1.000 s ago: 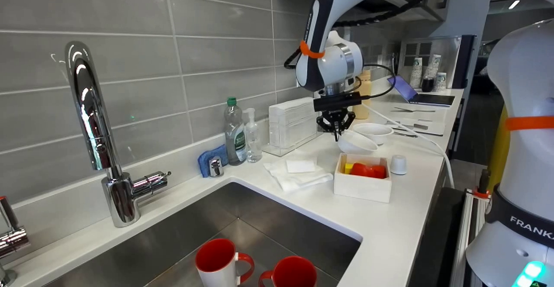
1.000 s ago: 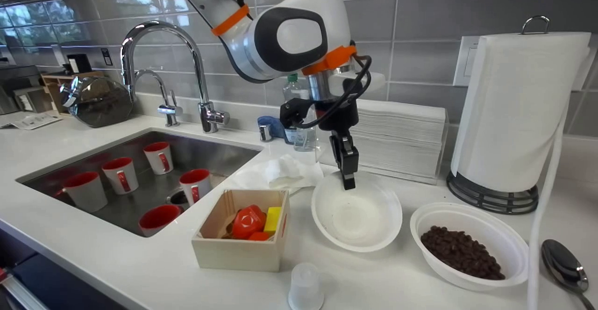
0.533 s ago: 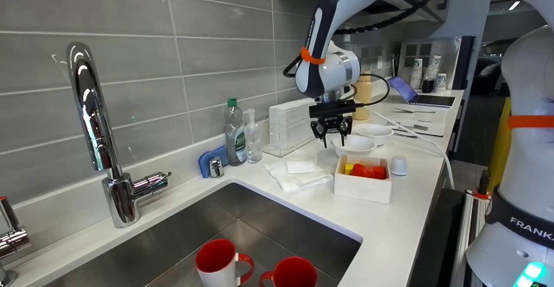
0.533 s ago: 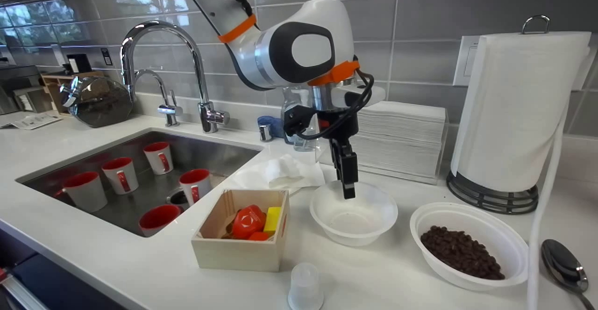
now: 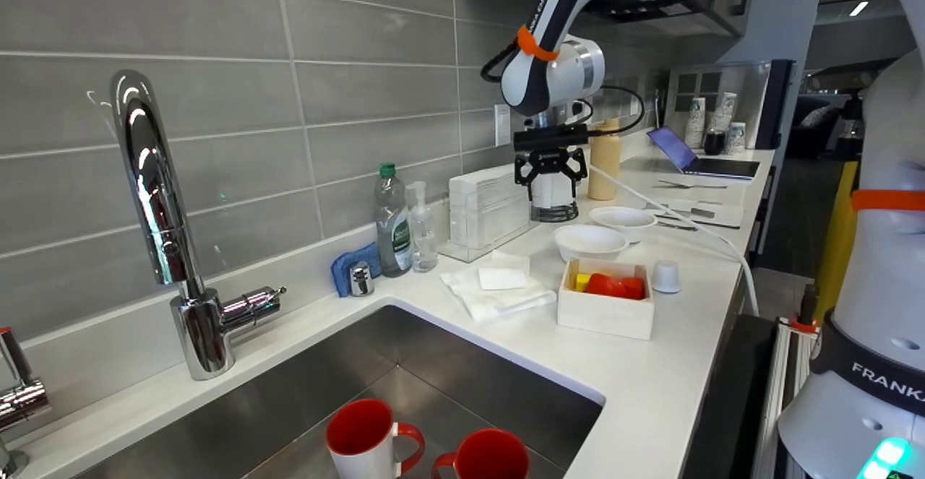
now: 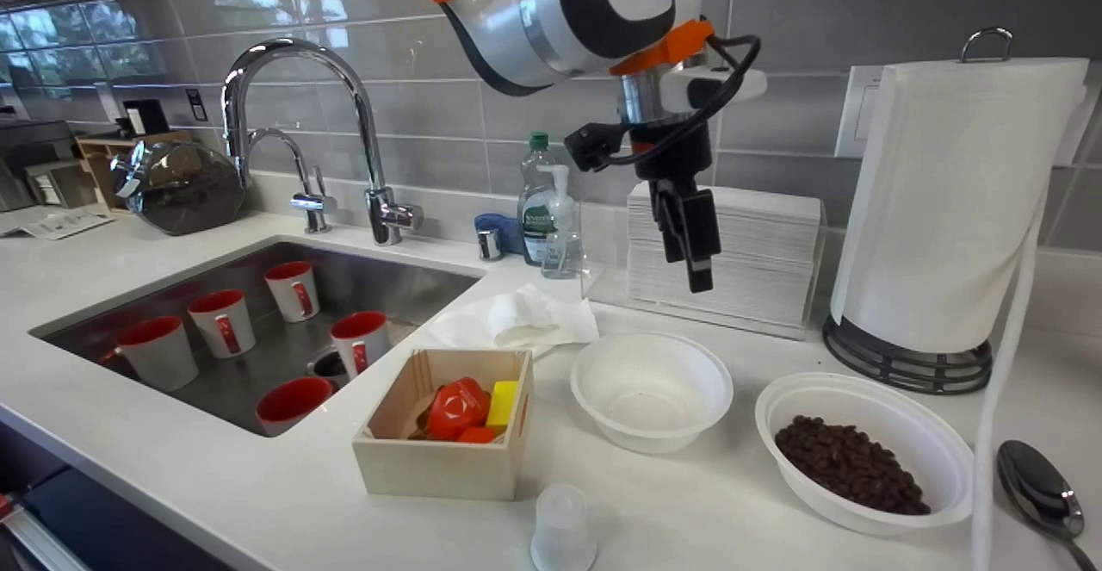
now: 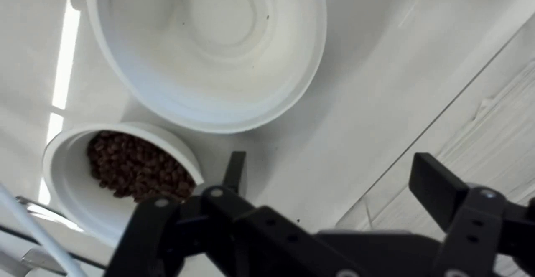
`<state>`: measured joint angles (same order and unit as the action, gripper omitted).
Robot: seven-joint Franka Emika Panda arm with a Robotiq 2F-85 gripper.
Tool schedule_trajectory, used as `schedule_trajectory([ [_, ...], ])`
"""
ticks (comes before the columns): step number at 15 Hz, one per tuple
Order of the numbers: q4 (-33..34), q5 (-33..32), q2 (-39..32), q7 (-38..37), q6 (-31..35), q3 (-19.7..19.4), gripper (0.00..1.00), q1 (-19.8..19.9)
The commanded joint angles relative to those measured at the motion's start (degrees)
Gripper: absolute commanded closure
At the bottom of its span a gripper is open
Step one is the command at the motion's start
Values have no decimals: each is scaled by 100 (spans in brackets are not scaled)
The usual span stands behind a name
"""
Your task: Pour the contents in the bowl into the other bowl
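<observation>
Wrist view: my fingers [image 7: 436, 189] are spread wide, nothing between them, just bench [image 7: 301, 164] below. The near-empty bowl [image 7: 213, 55] has only a few dark specks [image 7: 268, 17] in it, and the loaded bowl [image 7: 79, 193] just beside it holds a pile of dark bean-like bits [image 7: 136, 168]. So I reckon the pour's done and the step now is clearing off tidily.

In an exterior view both bowls sit upright on the bench, not touching, and I hang above it near the napkin stack [image 6: 766, 261], clear of both. Tip: go straight up before any sideways swing, or my fingers could snag the stack. Also give the cord [image 6: 984, 502] by the loaded bowl's rim a wide berth.

In an exterior view the paper towel roll [image 5: 553, 190] shows through my gap, but it's well behind, not in my grip
</observation>
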<state>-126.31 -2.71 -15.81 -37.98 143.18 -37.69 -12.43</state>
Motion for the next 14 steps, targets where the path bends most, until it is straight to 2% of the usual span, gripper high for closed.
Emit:
schedule_trajectory([
  [1,294,-650,-61,-346,-343,365,0,679],
  [5,247,-879,-315,-591,166,664,0,1236],
  [8,280,-736,-711,-524,563,837,0,1670],
  [14,478,-771,-1328,-565,485,750,0,1918],
])
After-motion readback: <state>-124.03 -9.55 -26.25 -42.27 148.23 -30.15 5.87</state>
